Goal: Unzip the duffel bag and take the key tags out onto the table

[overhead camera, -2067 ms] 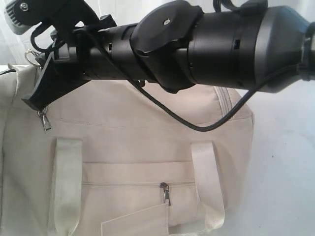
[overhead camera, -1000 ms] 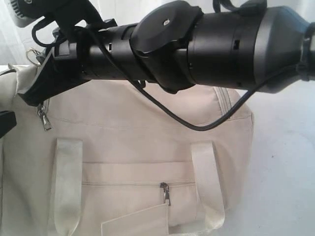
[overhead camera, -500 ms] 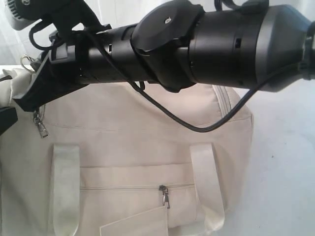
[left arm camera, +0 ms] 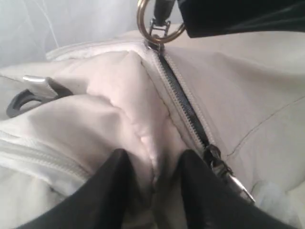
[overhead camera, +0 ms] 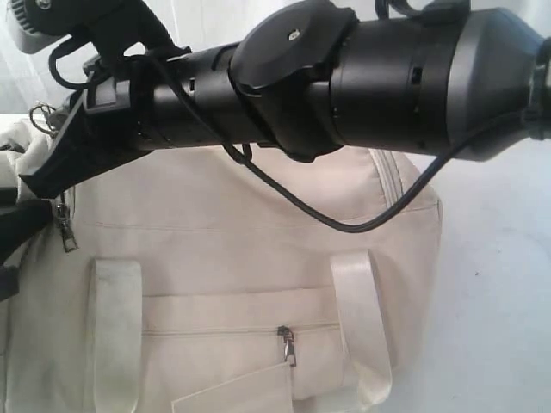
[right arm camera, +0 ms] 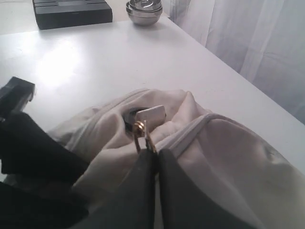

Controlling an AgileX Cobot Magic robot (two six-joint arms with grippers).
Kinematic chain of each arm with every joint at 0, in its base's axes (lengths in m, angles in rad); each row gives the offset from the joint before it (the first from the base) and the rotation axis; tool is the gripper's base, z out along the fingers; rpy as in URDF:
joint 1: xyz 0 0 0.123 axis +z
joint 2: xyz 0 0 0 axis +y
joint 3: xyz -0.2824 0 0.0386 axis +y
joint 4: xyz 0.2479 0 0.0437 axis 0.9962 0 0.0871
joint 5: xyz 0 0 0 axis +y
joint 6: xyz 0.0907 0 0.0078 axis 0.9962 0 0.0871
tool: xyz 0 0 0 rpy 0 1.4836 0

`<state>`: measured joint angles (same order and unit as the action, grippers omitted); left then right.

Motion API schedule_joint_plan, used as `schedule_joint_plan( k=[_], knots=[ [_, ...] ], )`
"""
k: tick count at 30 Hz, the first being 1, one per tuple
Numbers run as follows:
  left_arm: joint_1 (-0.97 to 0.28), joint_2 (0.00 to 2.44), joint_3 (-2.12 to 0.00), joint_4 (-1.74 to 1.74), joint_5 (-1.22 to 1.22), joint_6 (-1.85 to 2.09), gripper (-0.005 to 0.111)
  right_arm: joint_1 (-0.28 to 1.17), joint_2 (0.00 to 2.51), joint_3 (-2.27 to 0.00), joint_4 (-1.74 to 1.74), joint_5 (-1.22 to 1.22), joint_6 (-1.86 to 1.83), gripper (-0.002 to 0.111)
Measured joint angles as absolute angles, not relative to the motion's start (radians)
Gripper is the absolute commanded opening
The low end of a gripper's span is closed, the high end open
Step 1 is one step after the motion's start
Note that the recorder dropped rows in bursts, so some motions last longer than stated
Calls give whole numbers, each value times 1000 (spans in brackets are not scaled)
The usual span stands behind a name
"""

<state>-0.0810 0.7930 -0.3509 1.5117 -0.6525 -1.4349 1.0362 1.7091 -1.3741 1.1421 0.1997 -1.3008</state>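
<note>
The duffel bag lay on the table, its left end pulled further left than a second before. The left gripper, which had only been entering at the edge then, had half closed its jaws on a fold of bag fabric beside the top zip. The right gripper was clamped tight on the zip-pull ring at the bag's end.

Looks like a robotics lab, prob. a data-collection rig. Wide plain white worktop w/ sheer white curtain hung as backdrop along one edge. Big black robot arm w/ loose black cable fills the ext. view. Props parked at far end of the worktop: flat black tray, stacked steel bowls.
</note>
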Motion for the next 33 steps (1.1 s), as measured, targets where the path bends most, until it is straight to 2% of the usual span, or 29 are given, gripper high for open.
schedule_joint_plan(
  k=[2, 4, 9, 33],
  knots=[
    [-81, 807, -351, 1515, -677, -1435, 5, 1036, 1709, -1374, 1142, 202, -1301, 0],
    [-81, 807, -351, 1553, -688, -1435, 0, 1036, 1709, -1374, 1142, 202, -1301, 0],
    [-81, 807, -351, 1686, -700, -1498, 0, 1036, 1709, -1374, 1142, 186, -1301, 0],
    [-81, 809, -355, 1697, -756, -1513, 0, 1007, 1767, -1410, 1132, 28, -1303, 0]
  ],
)
